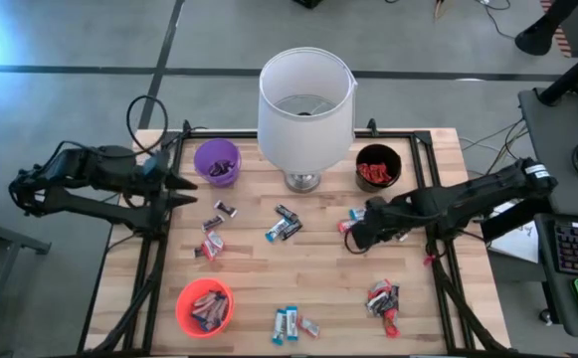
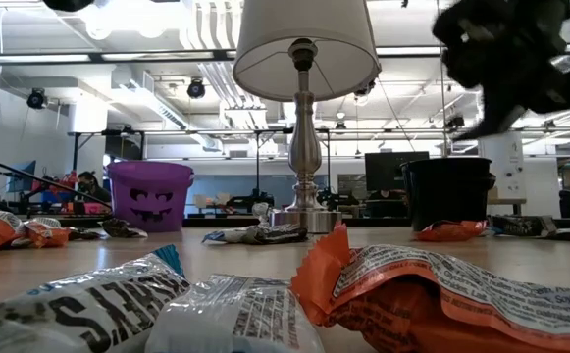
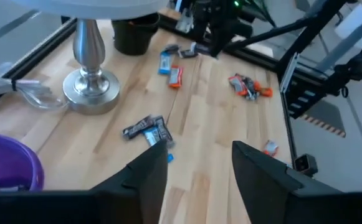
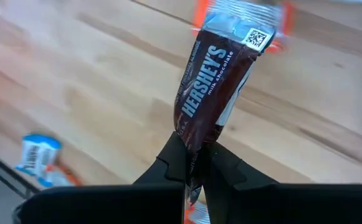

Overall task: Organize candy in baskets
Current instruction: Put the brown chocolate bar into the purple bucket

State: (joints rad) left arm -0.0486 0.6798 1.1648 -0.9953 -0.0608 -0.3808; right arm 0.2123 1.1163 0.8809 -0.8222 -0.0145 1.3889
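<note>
One dark-wrapped candy bar point(image 4: 213, 87) pinched at its end in the closed right pincer point(image 4: 196, 163), above the counter point(image 1: 318, 273) by the black basket point(image 1: 378, 166). Carry level; thin grip may slip. Left pincer point(image 3: 193, 171) gapes empty beside the purple basket point(image 1: 217, 161).

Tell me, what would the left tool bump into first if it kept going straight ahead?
Probably the dark and blue candy bars lying just ahead of the open left tool, with the lamp base off to one side. Depth is hard to judge, so it might pass above them.
</note>
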